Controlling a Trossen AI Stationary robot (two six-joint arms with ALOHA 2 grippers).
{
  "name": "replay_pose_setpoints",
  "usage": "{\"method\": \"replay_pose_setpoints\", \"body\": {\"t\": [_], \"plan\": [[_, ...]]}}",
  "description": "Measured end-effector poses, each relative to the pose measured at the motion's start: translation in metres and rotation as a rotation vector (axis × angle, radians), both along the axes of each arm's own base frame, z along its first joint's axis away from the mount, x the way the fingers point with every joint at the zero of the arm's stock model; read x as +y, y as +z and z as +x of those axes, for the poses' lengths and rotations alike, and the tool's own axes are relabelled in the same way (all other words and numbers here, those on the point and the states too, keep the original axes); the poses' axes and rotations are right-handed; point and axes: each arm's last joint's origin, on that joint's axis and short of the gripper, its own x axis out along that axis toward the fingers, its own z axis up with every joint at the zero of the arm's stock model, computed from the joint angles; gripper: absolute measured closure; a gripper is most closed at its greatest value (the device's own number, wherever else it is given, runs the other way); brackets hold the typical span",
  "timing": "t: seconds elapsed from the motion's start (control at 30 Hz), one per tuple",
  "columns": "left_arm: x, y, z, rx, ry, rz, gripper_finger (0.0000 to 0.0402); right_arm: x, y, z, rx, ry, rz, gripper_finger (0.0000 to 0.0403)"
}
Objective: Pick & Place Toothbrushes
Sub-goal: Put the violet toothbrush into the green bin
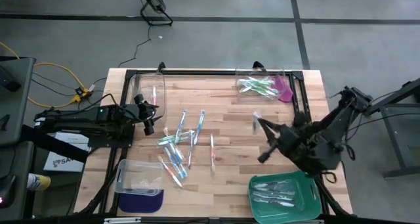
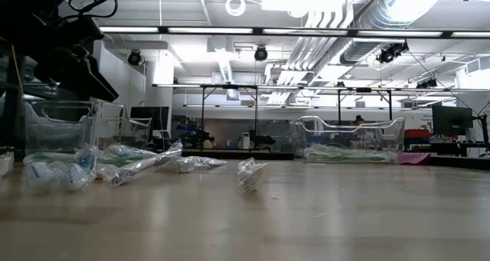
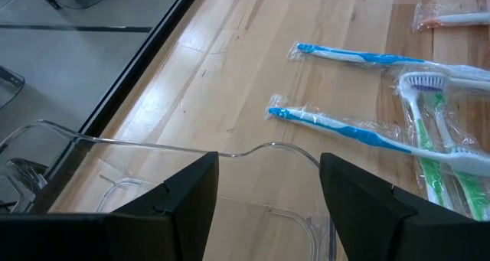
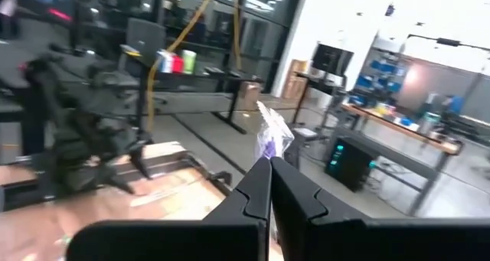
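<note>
Several wrapped toothbrushes [image 1: 177, 145] lie in a loose pile on the wooden table's middle, also seen low at the left [image 2: 115, 165]; the left wrist view shows blue ones [image 3: 344, 127]. My right gripper [image 1: 261, 124] hangs high over the table right of the pile, shut on one wrapped toothbrush [image 4: 269, 135]. My left gripper [image 3: 268, 207] waits open at the table's left, above the rim of a clear bin [image 3: 253, 150], with nothing between its fingers. My right gripper pinches one end of the toothbrush's clear wrapper [image 4: 268, 155] between its two shut fingertips. The fingers lie about level and come from the table's right side. The wrapped toothbrush [image 1: 255, 121] sticks out beyond the tips, lifted clear of the table.
A clear bin [image 1: 262, 85] with green toothbrushes stands far right, a pink piece [image 1: 284, 89] beside it. A green tray [image 1: 308, 184] holding pale toothbrushes sits near right. A clear bin on a blue base [image 1: 139, 181] is near left, another clear bin [image 1: 152, 96] far left.
</note>
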Motion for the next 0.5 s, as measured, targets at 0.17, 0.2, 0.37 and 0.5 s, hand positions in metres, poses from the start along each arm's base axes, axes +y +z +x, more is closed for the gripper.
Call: {"method": "replay_pose_setpoints", "body": {"t": [0.17,0.2,0.37,0.5], "plan": [[0.000,0.000,0.000,0.000,0.000,0.000,0.0181,0.018,0.000,-0.017,-0.005,0.088,0.006,0.0400],[0.000,0.000,0.000,0.000,0.000,0.000,0.0181,0.022,0.000,-0.020,-0.006,0.105,0.007,0.0400],[0.000,0.000,0.000,-0.001,0.000,-0.001,0.0181,0.034,0.000,-0.034,-0.037,0.173,0.045,0.0400],[0.000,0.000,0.000,-0.004,0.004,-0.007,0.0181,0.044,-0.003,-0.042,-0.053,0.264,0.062,0.0400]]}}
